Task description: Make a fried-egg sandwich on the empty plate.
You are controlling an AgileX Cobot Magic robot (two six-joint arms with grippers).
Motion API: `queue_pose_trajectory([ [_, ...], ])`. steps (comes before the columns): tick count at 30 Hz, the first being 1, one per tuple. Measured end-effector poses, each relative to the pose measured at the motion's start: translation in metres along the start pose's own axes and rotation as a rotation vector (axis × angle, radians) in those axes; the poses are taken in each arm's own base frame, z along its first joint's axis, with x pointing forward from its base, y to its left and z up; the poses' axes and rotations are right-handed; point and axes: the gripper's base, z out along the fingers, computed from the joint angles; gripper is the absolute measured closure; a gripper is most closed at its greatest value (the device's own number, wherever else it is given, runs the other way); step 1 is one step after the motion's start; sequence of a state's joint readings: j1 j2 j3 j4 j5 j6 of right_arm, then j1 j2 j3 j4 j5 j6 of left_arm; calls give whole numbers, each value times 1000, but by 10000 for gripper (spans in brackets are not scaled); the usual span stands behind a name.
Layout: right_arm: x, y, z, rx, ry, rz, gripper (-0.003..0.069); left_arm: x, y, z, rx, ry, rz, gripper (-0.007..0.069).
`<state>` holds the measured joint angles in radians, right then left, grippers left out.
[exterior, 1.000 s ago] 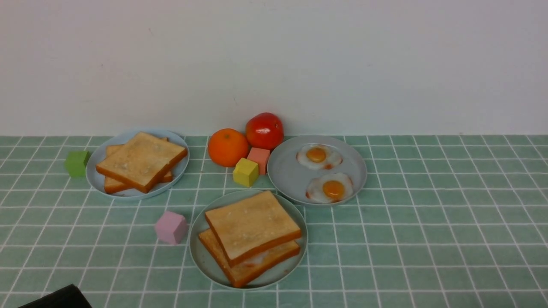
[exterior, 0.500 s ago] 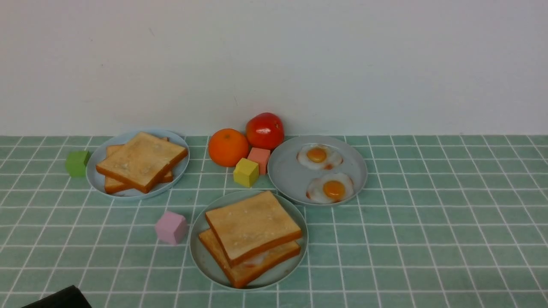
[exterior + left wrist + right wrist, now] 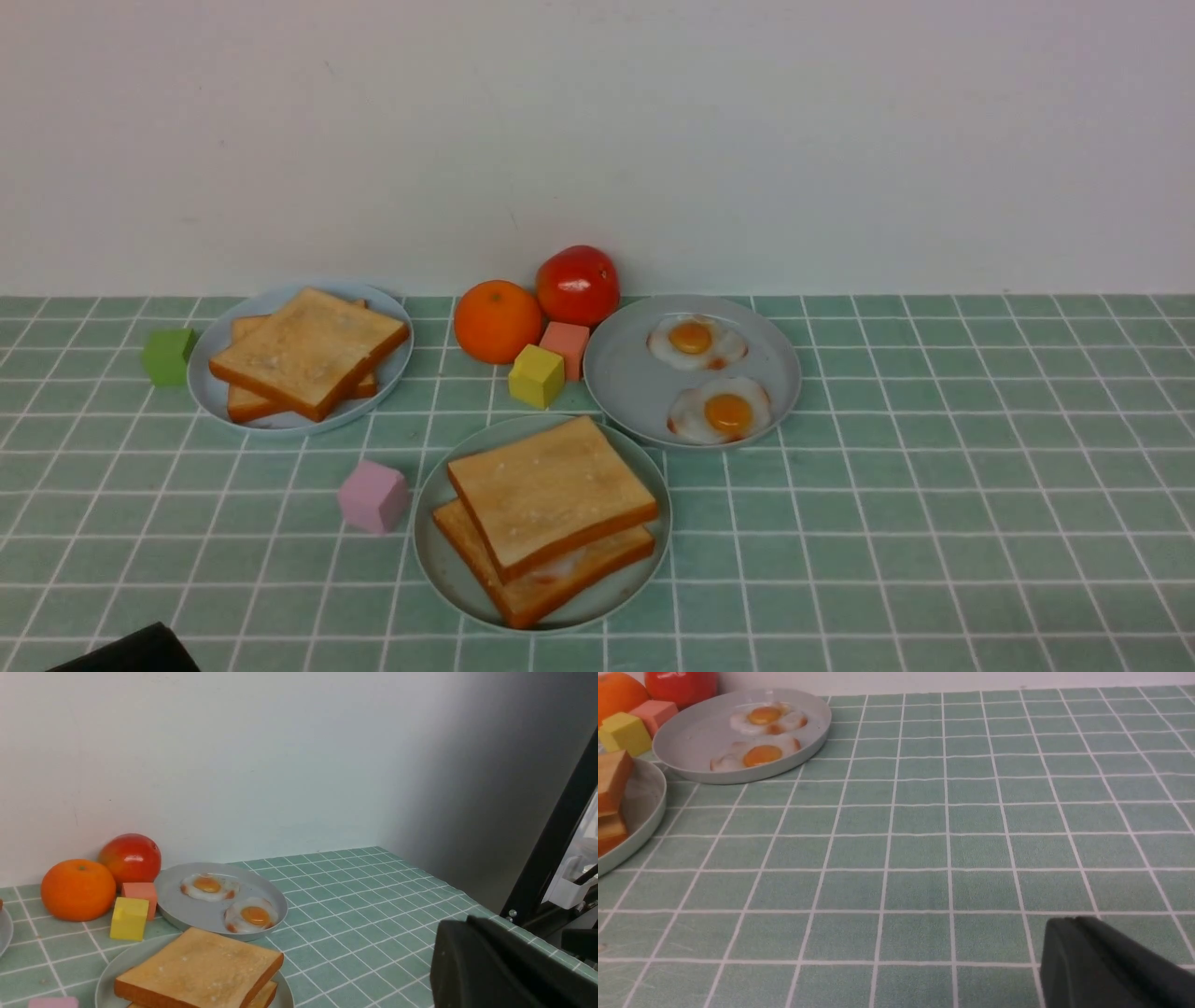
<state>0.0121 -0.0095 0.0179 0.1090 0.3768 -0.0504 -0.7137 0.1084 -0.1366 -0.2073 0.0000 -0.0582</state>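
The fried-egg sandwich (image 3: 551, 518) lies on the mint-green plate (image 3: 434, 569) at the front centre: two toast slices, the top one skewed, with a strip of white egg showing between them. It also shows in the left wrist view (image 3: 201, 970) and, at the frame's edge, in the right wrist view (image 3: 609, 798). My left gripper (image 3: 131, 651) shows only as a dark tip at the near left edge, well away from the plate. In the left wrist view the left gripper (image 3: 460, 924) is shut and empty. My right gripper (image 3: 1069, 924) is shut and empty over bare cloth, right of the plates.
A grey-blue plate (image 3: 616, 383) behind and to the right holds two fried eggs (image 3: 719, 411). Another plate (image 3: 210, 373) at the back left holds stacked toast (image 3: 308, 350). An orange (image 3: 497, 320), a tomato (image 3: 577, 285) and yellow (image 3: 535, 375), salmon (image 3: 565, 345), pink (image 3: 372, 496) and green (image 3: 168, 356) cubes stand around.
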Motion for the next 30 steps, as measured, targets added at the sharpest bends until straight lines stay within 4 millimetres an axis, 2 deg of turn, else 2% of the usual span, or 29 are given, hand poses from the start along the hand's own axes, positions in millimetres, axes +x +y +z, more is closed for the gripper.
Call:
queue_pose_trajectory([
  [13, 0, 0, 0, 0, 0, 0, 661, -3, 1, 0, -22, -31, 19, 622],
  [19, 0, 0, 0, 0, 0, 0, 659, -5, 16, -8, -301, -76, 107, 638],
  [21, 0, 0, 0, 0, 0, 0, 659, 3, 25, -17, -487, -37, 135, 638],
  [23, 0, 0, 0, 0, 0, 0, 659, 8, 28, -20, -547, -16, 133, 638],
  [25, 0, 0, 0, 0, 0, 0, 659, 27, 39, -23, -675, 42, 92, 638],
  [27, 0, 0, 0, 0, 0, 0, 659, 39, 44, -24, -710, 72, 59, 638],
  [28, 0, 0, 0, 0, 1, 0, 659, 56, 50, -26, -737, 129, 5, 638],
  [30, 0, 0, 0, 0, 0, 0, 658, 64, 51, -27, -744, 183, -37, 638],
])
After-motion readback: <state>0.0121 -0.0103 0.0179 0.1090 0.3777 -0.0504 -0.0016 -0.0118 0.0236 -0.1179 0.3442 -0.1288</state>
